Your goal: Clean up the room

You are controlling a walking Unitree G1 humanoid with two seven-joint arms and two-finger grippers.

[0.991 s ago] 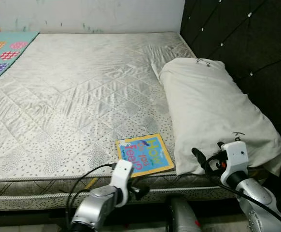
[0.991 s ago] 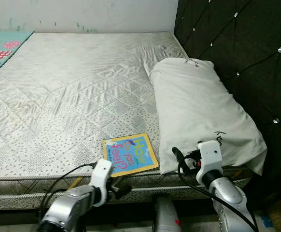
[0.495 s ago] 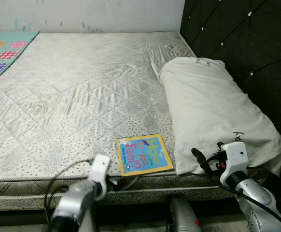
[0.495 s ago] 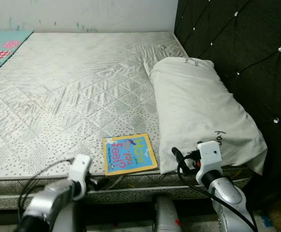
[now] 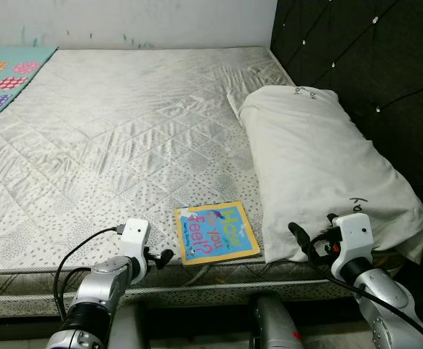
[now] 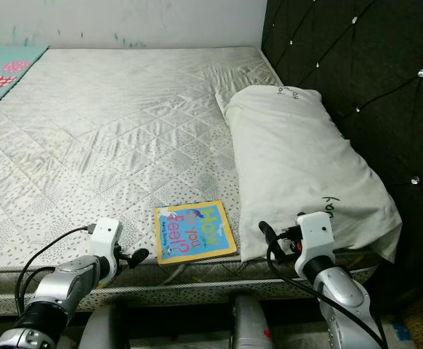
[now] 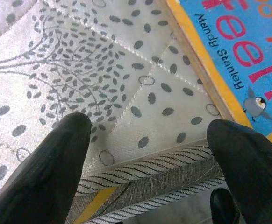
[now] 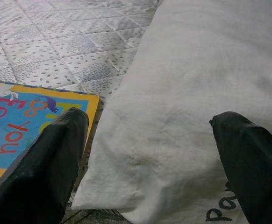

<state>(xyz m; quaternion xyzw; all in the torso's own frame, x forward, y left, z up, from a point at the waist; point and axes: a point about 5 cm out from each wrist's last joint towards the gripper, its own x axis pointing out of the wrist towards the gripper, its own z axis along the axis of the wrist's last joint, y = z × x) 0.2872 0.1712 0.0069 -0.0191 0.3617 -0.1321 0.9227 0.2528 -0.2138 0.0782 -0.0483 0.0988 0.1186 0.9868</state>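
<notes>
A children's book (image 5: 216, 231) with a blue cover and yellow border lies flat near the front edge of the mattress (image 5: 124, 131), just left of a white pillow (image 5: 320, 160). My left gripper (image 5: 162, 257) hovers open at the mattress edge, a little left of the book; in the left wrist view the book (image 7: 239, 42) lies beyond one of the fingertips (image 7: 239, 154). My right gripper (image 5: 299, 236) is open at the pillow's near corner. The right wrist view shows the pillow (image 8: 187, 93) straight ahead between the fingers (image 8: 47, 158) and the book (image 8: 28, 121) off to one side.
A black tufted headboard (image 5: 371, 58) runs along the right of the bed, behind the pillow. A colourful dotted mat (image 5: 8, 76) covers the far left corner. A white wall (image 5: 124, 22) closes the far side. The mattress edge (image 7: 140, 182) has striped piping.
My left arm has swung left, then come forward, so its gripper is now at the mattress edge beside the book. The right arm, book and pillow have not moved.
</notes>
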